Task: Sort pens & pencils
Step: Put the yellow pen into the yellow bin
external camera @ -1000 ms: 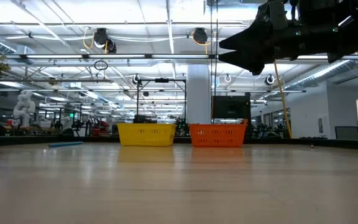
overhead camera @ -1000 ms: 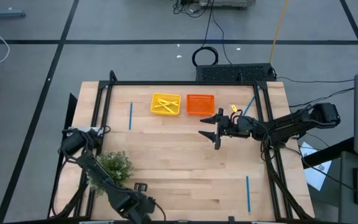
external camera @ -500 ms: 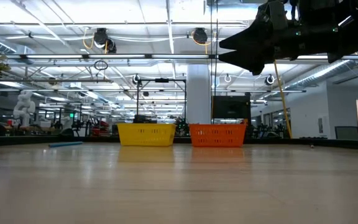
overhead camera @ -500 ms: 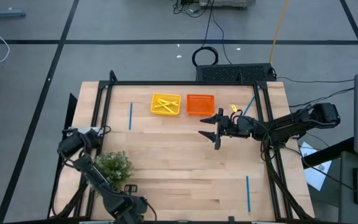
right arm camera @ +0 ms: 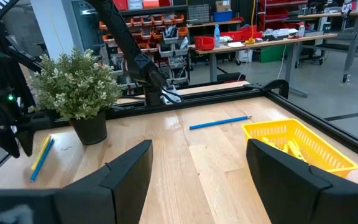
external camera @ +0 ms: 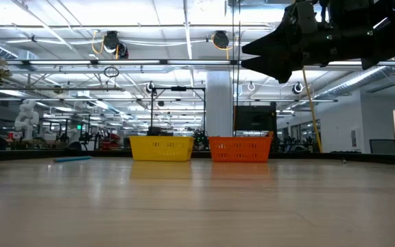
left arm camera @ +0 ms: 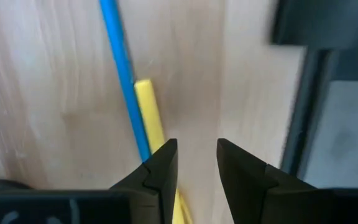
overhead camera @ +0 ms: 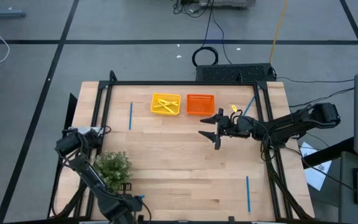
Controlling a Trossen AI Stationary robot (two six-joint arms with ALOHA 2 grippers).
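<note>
My left gripper is open and low over the table's near edge, in front of the plant. A blue stick and a yellow stick lie side by side on the table just beside one fingertip; I cannot tell whether it touches them. They also show in the right wrist view. My right gripper is open and empty, high above the table in front of the orange tray. The yellow tray holds yellow sticks. Blue sticks lie at the far left and near right.
A potted green plant stands near the table's near left corner, close to my left arm. A blue stick and a small yellow thing lie at the far right. A black frame rims the table.
My left arm has swung toward the table's left edge along the near edge, leaving a blue stick's end showing beside the gripper. My right arm has kept still.
</note>
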